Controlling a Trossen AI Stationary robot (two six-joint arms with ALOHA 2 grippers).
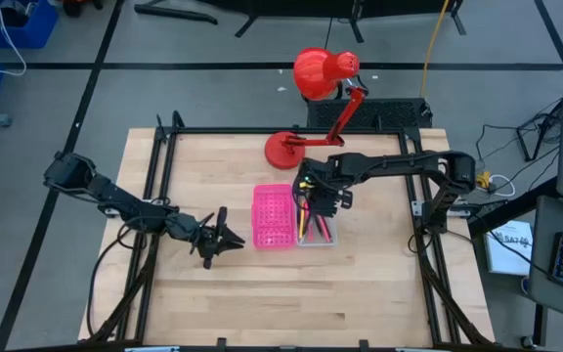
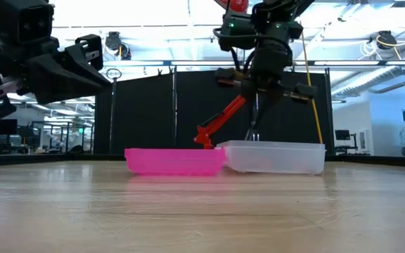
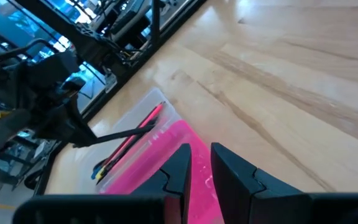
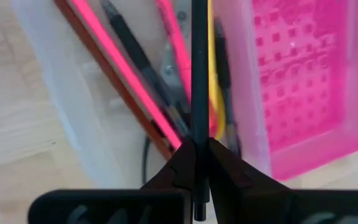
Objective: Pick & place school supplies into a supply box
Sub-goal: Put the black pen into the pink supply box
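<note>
A: Where's the right gripper [image 4: 196,163] rn?

B: Above the clear tray [image 1: 318,238] of the supply box, roughly mid-table. Fingers clamped tight on a thin black pen [image 4: 199,74], which hangs tip-down over the tray.

A: And the box itself?

B: Pink perforated half [image 1: 272,216] on the side toward the left arm, clear half joined to it on the other side. Clear half sits nearer the table's right edge than the pink one, w/ the red desk lamp [image 1: 319,73] behind it toward the back edge.

A: Anything in it already?

B: Yep, several pens/pencils lying lengthwise in the clear tray: pink, red-brown, yellow, black. There's a silvery bit under them, maybe the scissors, can't say for sure.

A: So which step?

B: Looks like the place step for this black pen. It's over the tray, not yet released.

A: Left gripper [image 1: 213,238]?

B: Waiting just beside the pink half, toward the table's left edge. Fingers nearly together w/ a narrow gap, nothing held.

A: Next move needs what?

B: I'd say lower & tilt the pen so it lands along the tray, not standing on end, then open the fingers. Risk: it tips over the wall into the pink side or onto the table.
</note>
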